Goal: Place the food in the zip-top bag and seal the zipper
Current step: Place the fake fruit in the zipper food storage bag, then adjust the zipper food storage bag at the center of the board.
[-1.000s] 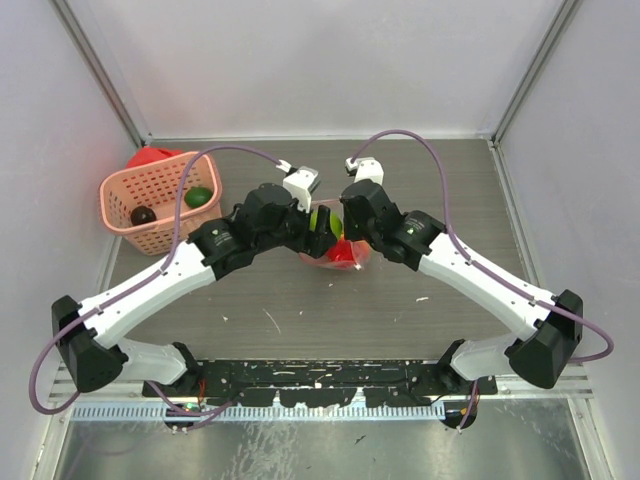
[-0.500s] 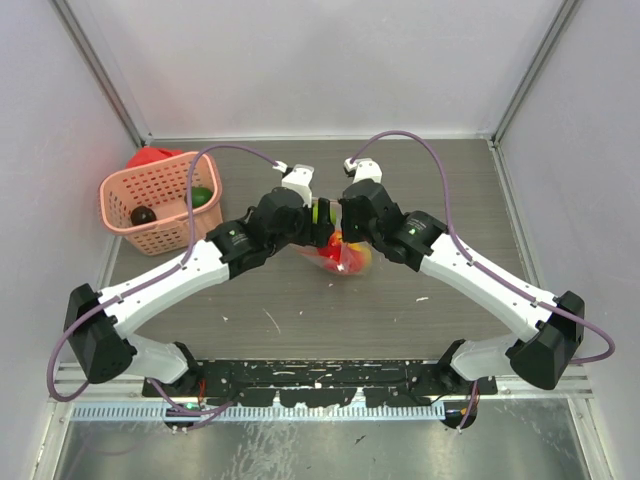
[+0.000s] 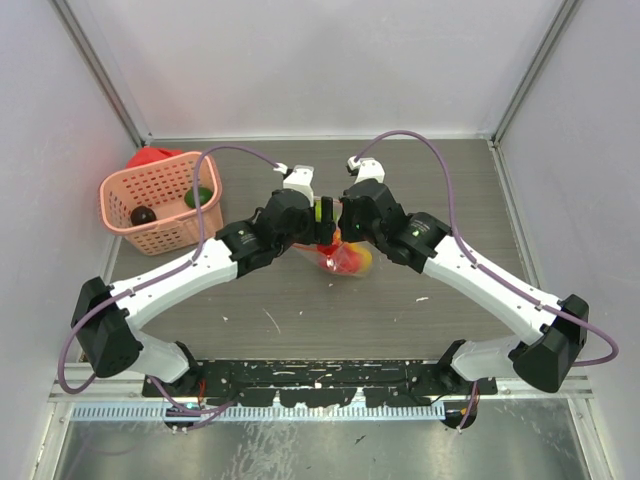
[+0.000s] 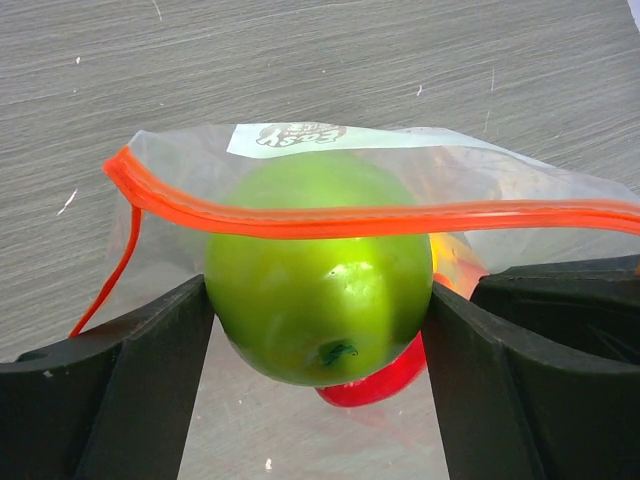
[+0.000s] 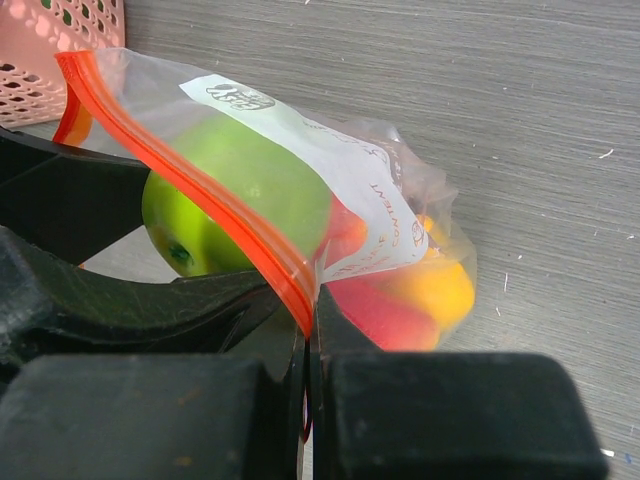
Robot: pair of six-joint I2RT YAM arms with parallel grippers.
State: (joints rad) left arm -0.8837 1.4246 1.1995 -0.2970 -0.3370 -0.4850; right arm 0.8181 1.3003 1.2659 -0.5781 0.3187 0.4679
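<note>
Reaching in from the near edge of the counter (image 3: 450, 190), the two arms meet in the middle, tip to tip. The left gripper (image 4: 320, 300) is squeezing a round green toy fruit (image 4: 320, 260) between its two black fingers (image 4: 120, 390), one on each side. The fruit sits right at the mouth of the zip-top bag (image 4: 520, 185). Its top half is behind the clear plastic and its bottom half sticks out toward the wrist camera. The zipper (image 4: 400, 218) runs as a thin orange line across the front of the fruit, and one end hangs down at the side. The right gripper (image 5: 306, 305) is pinched tight on the zipper, with the orange strip caught between its fingers, and it holds that edge up over the fruit. Deeper in the bag lie a red toy food (image 5: 375, 312) and a yellow-orange toy food (image 5: 442, 290), touching each other. A white label (image 5: 330, 170) shows on the bag's side. The bag mouth is open, not zipped. Far off on the left side of the counter stands a pink basket (image 3: 160, 236) with a dark toy food (image 3: 143, 215) and a green toy food (image 3: 198, 198) inside. Something red (image 3: 150, 156) peeks out just behind the basket.
</note>
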